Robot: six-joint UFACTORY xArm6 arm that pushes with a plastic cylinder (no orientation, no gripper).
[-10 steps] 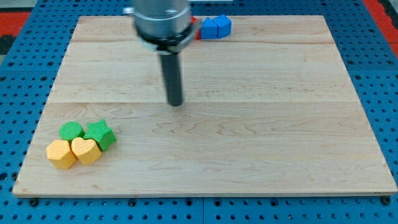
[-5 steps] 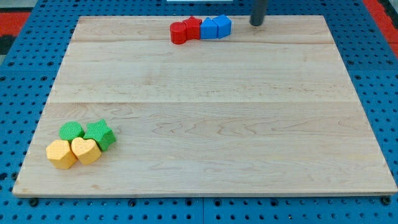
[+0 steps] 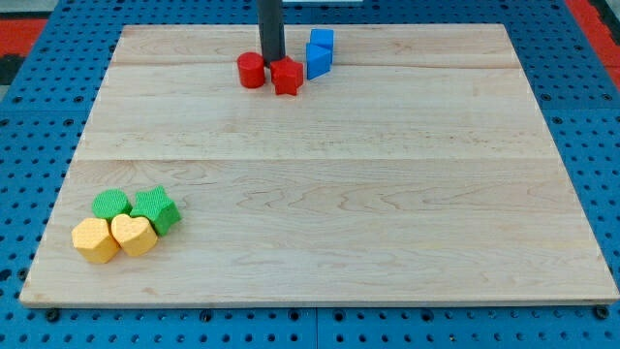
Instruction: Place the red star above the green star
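My tip [image 3: 272, 60] at the red blocks, top of the board [image 3: 387, 194].
It stands between red cylinder [image 3: 252, 71] and red star [image 3: 287, 76]; there is no claw.

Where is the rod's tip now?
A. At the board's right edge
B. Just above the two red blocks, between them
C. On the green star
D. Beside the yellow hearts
B: my tip stands just above the gap between the red cylinder and the red star, near the view's top.

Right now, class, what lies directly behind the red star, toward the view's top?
Behind the red star stands the dark rod, my tip at its upper-left edge beside the red cylinder. The blue blocks sit up-right. The rod hides the board behind it.
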